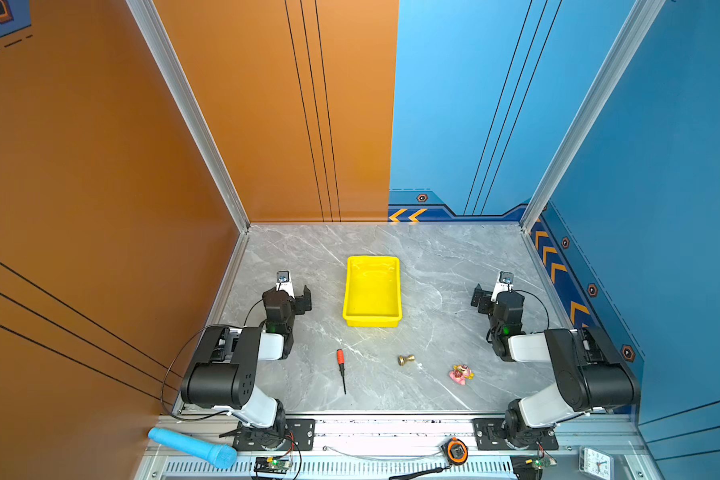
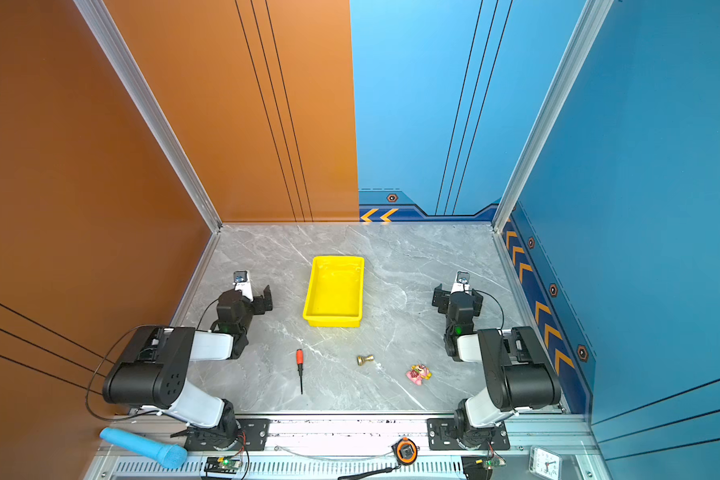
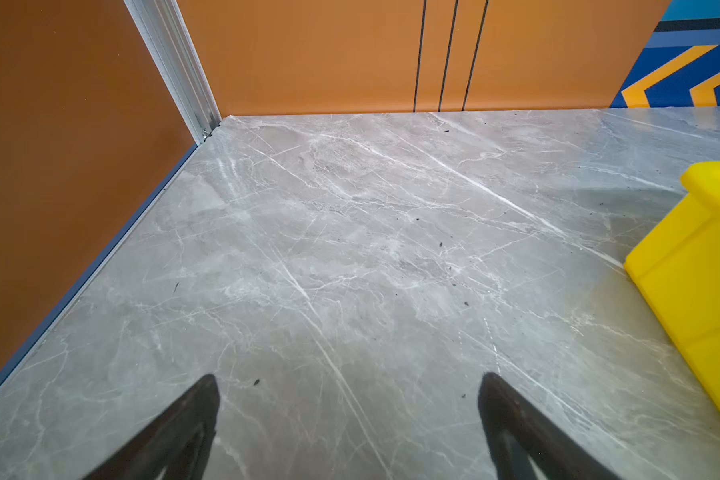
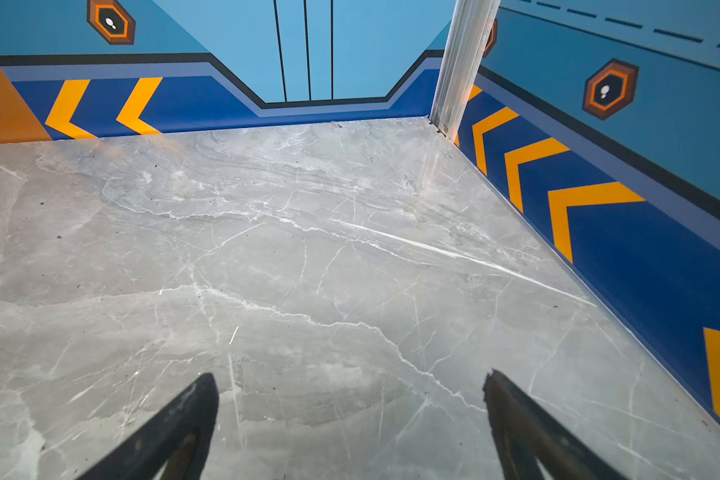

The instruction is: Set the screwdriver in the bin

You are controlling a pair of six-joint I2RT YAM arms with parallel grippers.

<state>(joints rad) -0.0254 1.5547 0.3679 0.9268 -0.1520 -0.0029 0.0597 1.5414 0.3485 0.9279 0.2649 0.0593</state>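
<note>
One screwdriver (image 1: 341, 365) near tabletop (image 1: 441, 266) front edge; one bin (image 1: 372, 321) centred, open room between. Left gripper (image 3: 348, 380) and right gripper (image 4: 350, 376) released.

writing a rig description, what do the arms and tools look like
The left arm and right arm match: rounded black joint housings, white links, a looping thin black cable, a green light near the wrist; left tool and right tool have slim tapered black fingers.

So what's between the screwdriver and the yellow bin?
Nothing. Only bare grey table lies between the screwdriver and the bin, as both top views show.
</note>
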